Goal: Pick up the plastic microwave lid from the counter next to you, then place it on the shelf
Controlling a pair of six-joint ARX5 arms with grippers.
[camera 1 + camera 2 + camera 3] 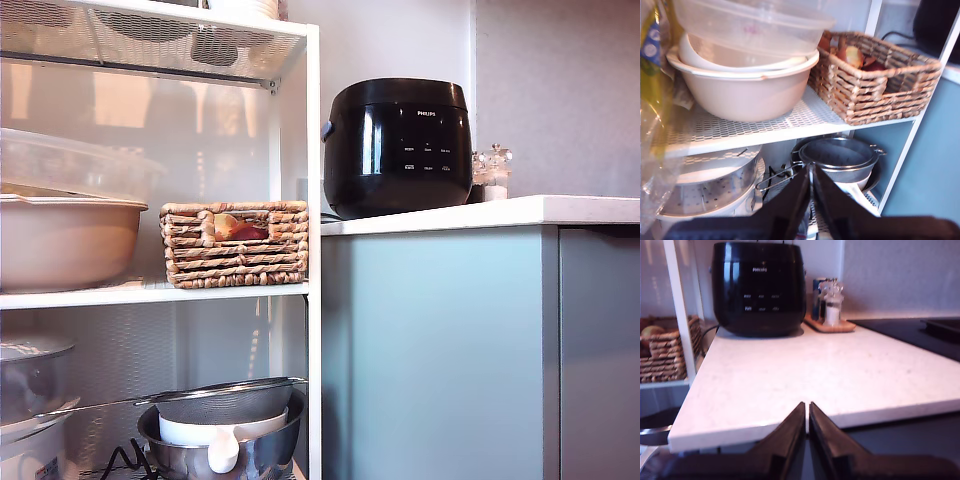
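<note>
With jaws pressed together and nothing between them, my first gripper (pixel 810 172) hanging in front of the white rack, facing the shelf (pixel 790 122); on that board the beige bowl (pixel 742 87), and nested on top of it the plastic microwave lid (pixel 752 25), clear, its pink tab faint through the dome, with the wicker basket (pixel 875 80) just beside the bowl. My second gripper (pixel 807 410) likewise closed and empty, poised at the near edge of the counter (pixel 805 375), bare white slab ahead, the black cooker (pixel 758 287) at its back near the rack and a grinder (pixel 832 302) beside it on a small wooden tray.
</note>
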